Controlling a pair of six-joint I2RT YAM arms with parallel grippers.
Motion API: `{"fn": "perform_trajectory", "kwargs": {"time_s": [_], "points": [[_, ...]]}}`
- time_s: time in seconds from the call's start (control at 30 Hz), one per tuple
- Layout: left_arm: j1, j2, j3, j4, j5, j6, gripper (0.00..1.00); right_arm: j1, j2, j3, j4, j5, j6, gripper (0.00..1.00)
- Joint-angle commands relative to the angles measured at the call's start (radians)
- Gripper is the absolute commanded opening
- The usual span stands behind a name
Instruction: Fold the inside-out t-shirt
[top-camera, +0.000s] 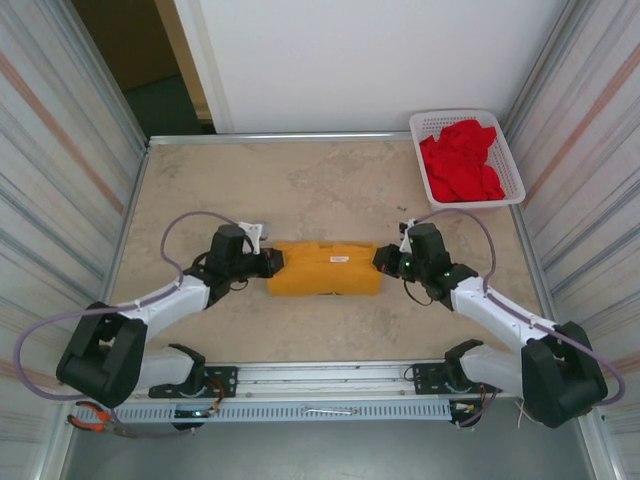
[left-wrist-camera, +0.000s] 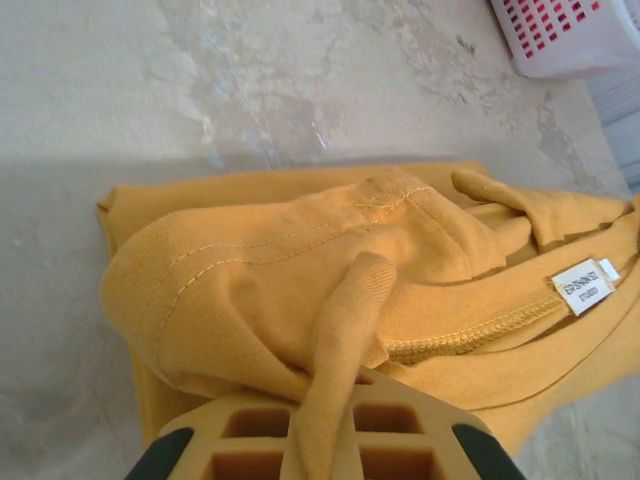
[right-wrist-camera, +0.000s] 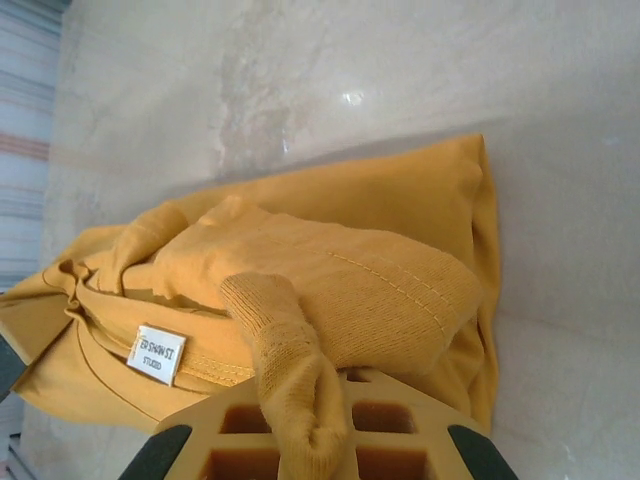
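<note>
the mustard t-shirt (top-camera: 324, 268) lies mid-frame on the table (top-camera: 300, 190), bunched into a narrow band running left to right. my left gripper (top-camera: 270, 262) is clamped tight on its left end and my right gripper (top-camera: 383, 258) on its right end. in each wrist view a twisted pinch of cloth runs down between my fingers. the white tag (top-camera: 339, 259) sits on top near the centre. a white basket (top-camera: 455, 115) of red garments (top-camera: 460, 160) stands upper right, well apart.

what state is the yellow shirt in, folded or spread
Folded: the t-shirt is a narrow layered band, ends pinched by left gripper and right gripper.
</note>
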Motion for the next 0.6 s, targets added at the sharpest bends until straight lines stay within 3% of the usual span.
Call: {"fn": "perform_trajectory", "kwargs": {"time_s": [0.0, 0.13, 0.23, 0.47, 0.57], "points": [[0.012, 0.048, 0.047, -0.004, -0.162, 0.055, 0.00, -0.005, 0.077, 0.062, 0.015, 0.123, -0.049, 0.00], [0.011, 0.187, 0.093, -0.014, -0.267, 0.070, 0.00, -0.008, 0.266, 0.132, 0.006, 0.193, -0.077, 0.00], [0.008, 0.308, 0.137, -0.041, -0.261, 0.071, 0.00, -0.001, 0.415, 0.194, -0.062, 0.228, -0.065, 0.00], [-0.017, 0.364, 0.106, -0.021, -0.272, 0.041, 0.00, 0.032, 0.434, 0.154, -0.087, 0.282, 0.011, 0.00], [-0.016, 0.353, 0.118, -0.030, -0.269, 0.051, 0.06, 0.030, 0.398, 0.164, -0.108, 0.259, -0.008, 0.25]]}}
